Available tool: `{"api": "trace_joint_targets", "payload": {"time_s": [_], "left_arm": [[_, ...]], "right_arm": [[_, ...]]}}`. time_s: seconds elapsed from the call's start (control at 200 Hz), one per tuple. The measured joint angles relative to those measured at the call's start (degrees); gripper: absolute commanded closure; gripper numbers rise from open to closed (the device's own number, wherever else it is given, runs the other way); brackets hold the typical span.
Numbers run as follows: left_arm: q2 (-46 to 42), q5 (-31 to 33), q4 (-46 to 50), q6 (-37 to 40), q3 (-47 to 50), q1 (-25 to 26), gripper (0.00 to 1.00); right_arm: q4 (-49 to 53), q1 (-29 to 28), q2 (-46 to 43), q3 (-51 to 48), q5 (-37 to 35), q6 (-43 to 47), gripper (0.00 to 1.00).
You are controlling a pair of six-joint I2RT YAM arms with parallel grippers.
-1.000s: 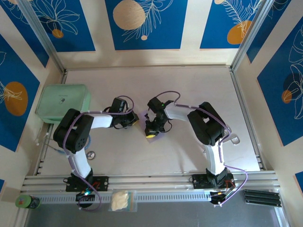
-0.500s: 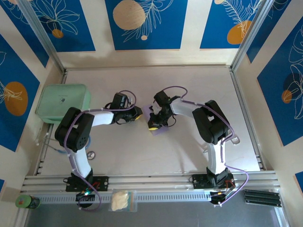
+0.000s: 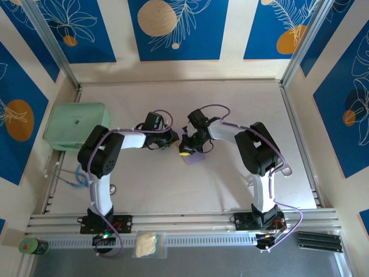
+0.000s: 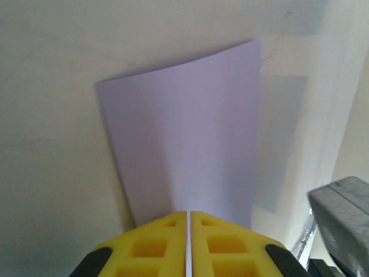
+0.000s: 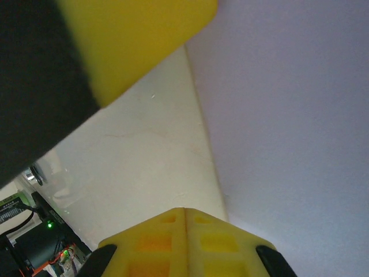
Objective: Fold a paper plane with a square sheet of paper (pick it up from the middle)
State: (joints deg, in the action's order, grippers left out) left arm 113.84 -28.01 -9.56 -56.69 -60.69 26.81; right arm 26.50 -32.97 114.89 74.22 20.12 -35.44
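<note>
- Left hand (image 4: 188, 214) is still closing, its yellow fingers (image 4: 150, 248) nearly together with a small gap. The square sheet of paper (image 4: 184, 133) begins right at their tips, but it cannot be told whether its edge is nipped between them or only pinned beneath.
- Right hand (image 5: 184, 210) is fully closed. The sheet's edge runs down to just beside its tips, and one finger of the left hand sits close ahead of it.
- Just ahead of the left hand's tips the sheet spreads away in a gentle bow. Its far corner is raised off the desk (image 4: 52, 115) and throws a shadow beside it, which suggests the paper is being propped or lifted, not lying flat.
- Seen from above, the two hands meet almost tip to tip, with the sheet under and just beyond the right hand. Closing in together like this fits taking the sheet by its edge.
- No crease shows on the paper, so the paper plane is probably not yet begun.
- Well behind the left hand, past its arm, a mint-green box (image 3: 76, 124) sits at the desk's edge, out of the way.
</note>
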Motion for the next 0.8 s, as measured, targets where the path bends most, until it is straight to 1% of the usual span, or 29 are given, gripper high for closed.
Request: {"api": "trace_joint_targets", "payload": {"time_s": [0.28,0.44,0.635,0.8], "left_arm": [[0.39,1.05,1.57,0.2,-0.42,0.0,0.93],[0.39,1.22,2.03,1.09,-0.57,0.0,0.94],[0.39,1.27,2.54,1.7,-0.79,0.02,0.95],[0.48,1.27,3.43,2.14,-1.29,0.02,0.95]], "right_arm": [[-0.04,0.0,0.5,-2.8,-0.17,-0.2,1.0],[-2.19,0.28,0.09,-4.59,1.01,-0.17,1.0],[-5.92,0.35,-3.17,-10.36,2.1,-0.17,1.0],[-3.56,-0.11,-6.45,-14.38,3.06,-0.07,1.0]]}}
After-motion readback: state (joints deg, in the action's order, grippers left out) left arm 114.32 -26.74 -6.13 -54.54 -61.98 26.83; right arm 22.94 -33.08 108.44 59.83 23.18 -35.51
